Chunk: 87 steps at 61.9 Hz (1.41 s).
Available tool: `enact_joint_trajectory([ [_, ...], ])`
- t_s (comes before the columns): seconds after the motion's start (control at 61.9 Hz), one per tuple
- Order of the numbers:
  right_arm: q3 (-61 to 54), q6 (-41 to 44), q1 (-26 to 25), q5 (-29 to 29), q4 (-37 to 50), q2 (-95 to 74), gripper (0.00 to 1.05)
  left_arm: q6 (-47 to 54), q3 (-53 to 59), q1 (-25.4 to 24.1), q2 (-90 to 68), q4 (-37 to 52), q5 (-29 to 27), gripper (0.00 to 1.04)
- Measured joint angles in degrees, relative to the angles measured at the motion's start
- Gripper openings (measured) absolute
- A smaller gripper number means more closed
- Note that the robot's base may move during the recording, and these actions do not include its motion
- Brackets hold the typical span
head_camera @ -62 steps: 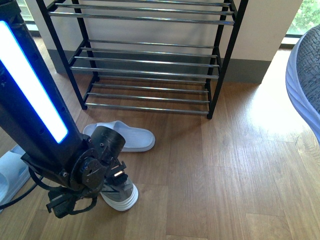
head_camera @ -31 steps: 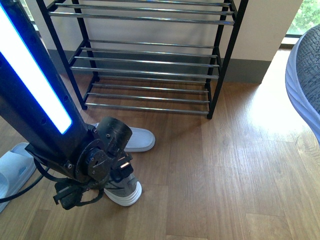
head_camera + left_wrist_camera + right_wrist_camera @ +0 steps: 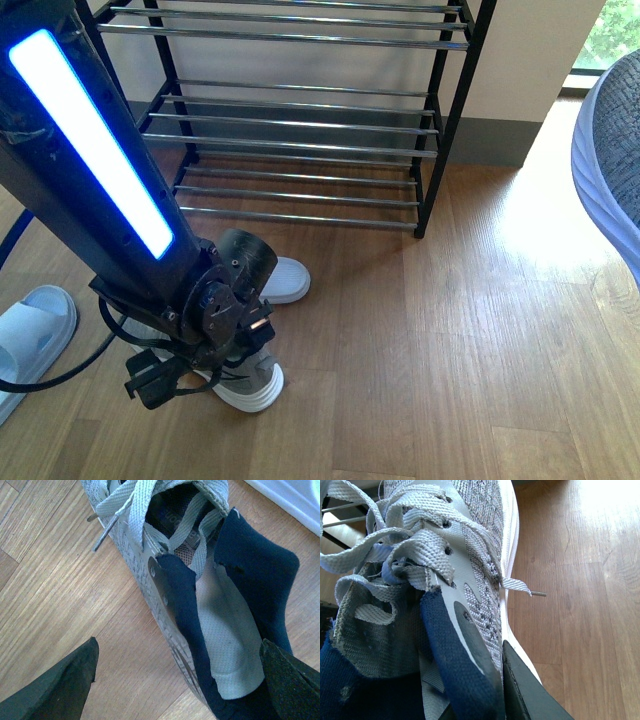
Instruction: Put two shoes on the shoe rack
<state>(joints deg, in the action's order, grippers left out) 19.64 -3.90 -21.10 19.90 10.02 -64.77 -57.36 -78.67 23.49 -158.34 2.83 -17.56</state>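
Observation:
One grey knit shoe with a thick white sole stands on the wooden floor, mostly hidden under my left arm's wrist. In the left wrist view this shoe shows its navy lining and grey laces. My left gripper is open, and its two dark fingers straddle the shoe's heel end without touching it. The other shoe fills the right wrist view, off the floor. My right gripper is shut on its navy collar, one finger outside against the side wall. The shoe rack stands behind with bare chrome shelves.
A white slipper lies between the floor shoe and the rack. A pale blue slipper sits at the far left. A large grey rounded shape with a pale rim fills the right edge. Rack bars show beside the held shoe.
My left arm has swung right over the floor shoe, covering more of the white slipper and uncovering the pale blue one. The right-edge shape has not moved.

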Motion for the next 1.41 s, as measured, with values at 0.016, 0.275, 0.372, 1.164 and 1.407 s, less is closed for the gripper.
enact_joint_trajectory([
  [0.016, 0.0, 0.0, 0.0, 0.0, 0.0, 0.0, 0.02, -0.2, -0.5, -0.1, -0.4, -0.3, 0.0, 0.95],
  [0.275, 0.0, 0.0, 0.0, 0.0, 0.0, 0.0, 0.02, -0.4, -3.7, -0.2, -2.7, -1.8, 0.0, 0.79],
  [0.372, 0.0, 0.0, 0.0, 0.0, 0.0, 0.0, 0.02, -0.2, -4.9, -0.2, -3.6, -2.3, 0.0, 0.61],
  [1.164, 0.0, 0.0, 0.0, 0.0, 0.0, 0.0, 0.02, 13.7, 17.9, 1.1, 15.2, 7.2, -8.6, 0.02],
  [1.407, 0.0, 0.0, 0.0, 0.0, 0.0, 0.0, 0.02, 19.7, 36.3, 2.0, 38.6, 14.9, -13.1, 0.02],
])
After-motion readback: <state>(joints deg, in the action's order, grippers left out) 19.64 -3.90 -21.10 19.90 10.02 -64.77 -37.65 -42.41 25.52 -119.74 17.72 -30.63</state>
